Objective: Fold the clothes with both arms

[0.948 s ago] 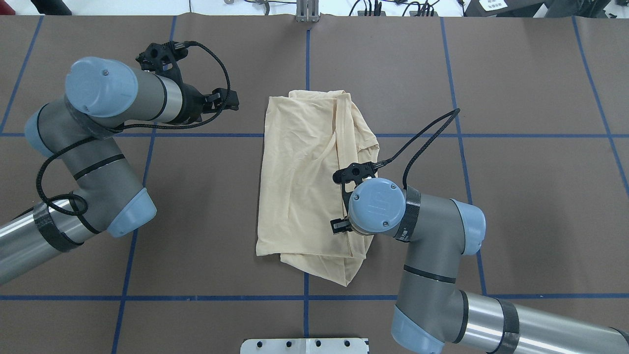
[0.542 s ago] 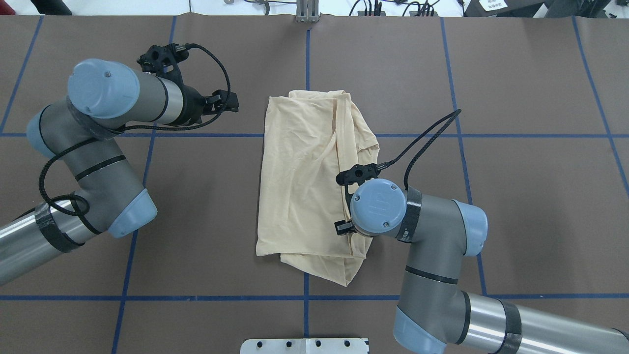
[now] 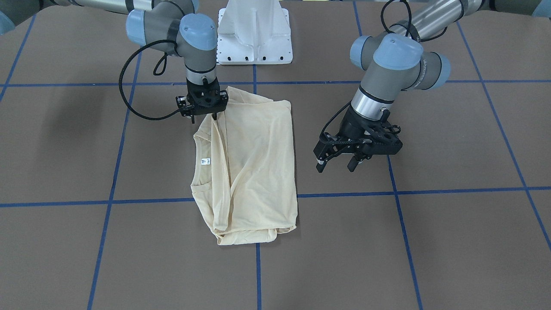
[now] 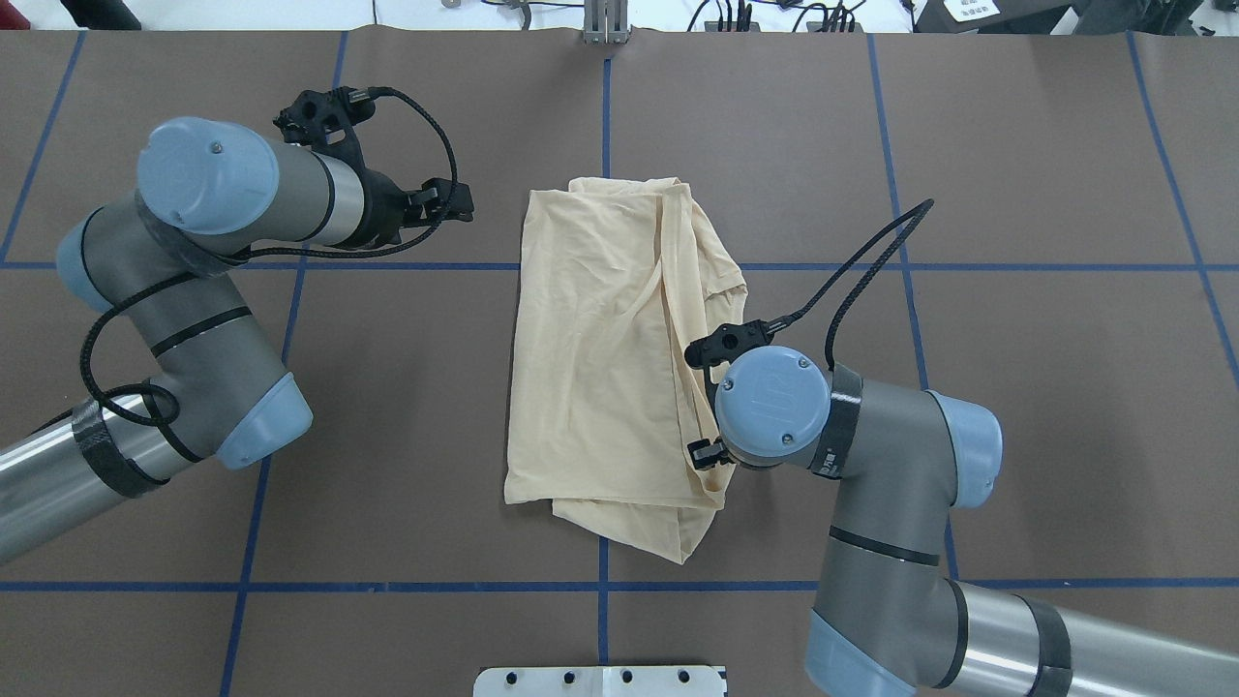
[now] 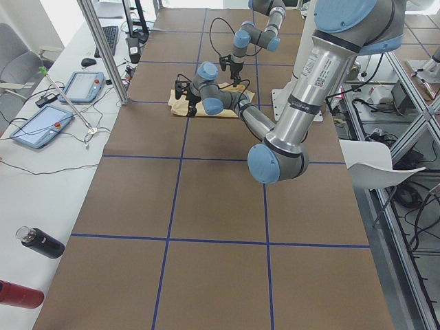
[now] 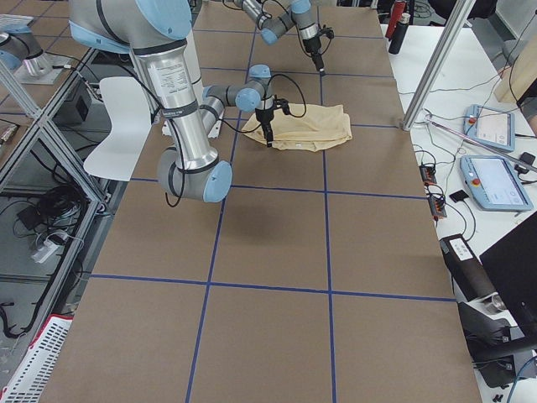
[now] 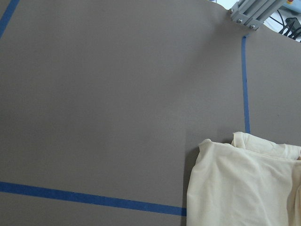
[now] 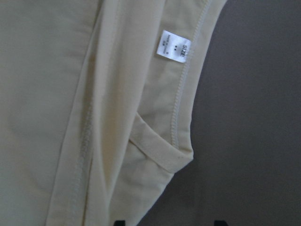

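The clothes are one pale cream-yellow shirt [image 4: 600, 348], folded into a rough rectangle at the table's middle [image 3: 254, 163]. Its white neck label [image 8: 174, 46] shows beside the collar. My right gripper [image 3: 211, 115] points down over the shirt's edge on the robot's side. In the right wrist view its fingertips [image 8: 169, 222] stand apart, open, with only the shirt's edge and brown table below. My left gripper [image 3: 340, 165] hovers open over bare table beside the shirt, apart from it. The left wrist view shows a shirt corner [image 7: 244, 188].
The brown table carries a grid of blue tape lines [image 4: 387, 265]. The white pedestal base [image 3: 255, 34] stands at the robot's side. An aluminium post [image 4: 605, 24] stands at the far edge. Tablets [image 5: 40, 126] and bottles [image 5: 41, 242] lie on a side bench.
My right arm has slid toward the view's right, from over the shirt's body to its right edge. The left arm has barely shifted. The shirt lies as before, except that its folded strip near my right gripper has shifted a little to the right.
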`<control>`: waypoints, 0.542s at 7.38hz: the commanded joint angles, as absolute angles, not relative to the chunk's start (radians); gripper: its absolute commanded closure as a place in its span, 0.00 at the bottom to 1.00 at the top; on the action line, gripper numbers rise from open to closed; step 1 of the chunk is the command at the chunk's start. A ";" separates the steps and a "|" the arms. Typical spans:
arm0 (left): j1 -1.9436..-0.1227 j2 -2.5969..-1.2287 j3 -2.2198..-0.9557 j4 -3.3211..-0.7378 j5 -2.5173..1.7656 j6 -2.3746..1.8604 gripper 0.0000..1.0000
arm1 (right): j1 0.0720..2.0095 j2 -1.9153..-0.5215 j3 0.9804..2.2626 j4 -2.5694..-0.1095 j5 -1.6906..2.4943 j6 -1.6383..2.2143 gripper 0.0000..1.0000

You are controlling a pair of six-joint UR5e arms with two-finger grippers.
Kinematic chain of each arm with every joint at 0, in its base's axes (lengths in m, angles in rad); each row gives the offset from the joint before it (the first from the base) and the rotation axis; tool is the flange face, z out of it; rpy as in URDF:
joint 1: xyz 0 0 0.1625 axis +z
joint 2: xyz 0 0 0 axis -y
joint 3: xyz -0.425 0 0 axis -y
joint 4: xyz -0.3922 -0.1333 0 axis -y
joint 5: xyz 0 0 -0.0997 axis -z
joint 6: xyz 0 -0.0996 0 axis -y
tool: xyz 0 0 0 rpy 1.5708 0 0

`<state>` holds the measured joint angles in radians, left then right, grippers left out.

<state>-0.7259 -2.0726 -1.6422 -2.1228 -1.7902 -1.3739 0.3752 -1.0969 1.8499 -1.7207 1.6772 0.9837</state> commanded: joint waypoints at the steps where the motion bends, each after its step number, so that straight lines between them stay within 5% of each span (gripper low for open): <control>1: -0.726 -2.074 -1.643 -2.123 -1.790 -1.374 0.00 | 0.379 -1.147 1.871 -1.743 1.671 0.971 0.30; 4: -0.726 -2.074 -1.640 -2.126 -1.790 -1.374 0.00 | 0.390 -1.123 1.894 -1.737 1.680 0.954 0.30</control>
<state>-0.7256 -2.0739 -1.6415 -2.1244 -1.7902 -1.3744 0.3893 -1.1366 1.8802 -1.7414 1.6760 0.9587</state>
